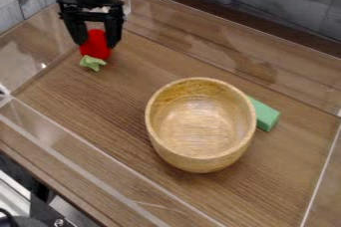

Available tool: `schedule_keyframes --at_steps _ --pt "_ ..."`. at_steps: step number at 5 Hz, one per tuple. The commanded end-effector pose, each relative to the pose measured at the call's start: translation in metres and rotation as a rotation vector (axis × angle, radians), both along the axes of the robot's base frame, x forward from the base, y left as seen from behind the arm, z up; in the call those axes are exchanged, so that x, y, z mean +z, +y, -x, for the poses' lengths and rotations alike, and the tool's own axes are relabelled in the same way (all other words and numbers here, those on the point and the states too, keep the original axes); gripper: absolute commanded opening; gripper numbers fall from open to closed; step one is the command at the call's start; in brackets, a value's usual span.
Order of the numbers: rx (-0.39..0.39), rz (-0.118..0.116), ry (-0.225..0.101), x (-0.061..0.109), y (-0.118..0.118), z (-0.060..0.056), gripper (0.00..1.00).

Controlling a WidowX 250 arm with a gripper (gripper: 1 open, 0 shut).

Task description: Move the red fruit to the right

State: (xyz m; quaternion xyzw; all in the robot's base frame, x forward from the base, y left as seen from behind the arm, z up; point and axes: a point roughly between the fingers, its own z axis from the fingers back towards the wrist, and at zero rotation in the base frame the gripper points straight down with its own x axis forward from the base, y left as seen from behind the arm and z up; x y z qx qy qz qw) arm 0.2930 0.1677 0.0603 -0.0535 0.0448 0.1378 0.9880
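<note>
Wooden bowl (200, 123), round, near centre-right of the wood-grain table (94, 131), nothing visible inside it; a flat green block (266, 116) lies just beside its right rim, partly hidden by the bowl wall. Red fruit (95, 45), far left, leafy cap toward the near side. Black gripper (94, 34) over it, jaws spread wide either side of the fruit; contact cannot be told.

One cam, high front-side, angled down over table (80, 131) (moderately close).
</note>
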Motion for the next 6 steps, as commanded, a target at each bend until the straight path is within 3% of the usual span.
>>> schedule_keyframes --at_steps 1,3,5,6 --pt "-0.003 -0.022 -0.045 0.012 0.009 -0.005 1.00" --pt "0.102 -0.010 -0.046 0.017 0.030 -0.002 1.00" --pt "0.039 0.000 -0.041 0.008 0.020 -0.001 1.00" --pt "-0.029 0.006 -0.041 0.018 0.014 0.002 1.00"
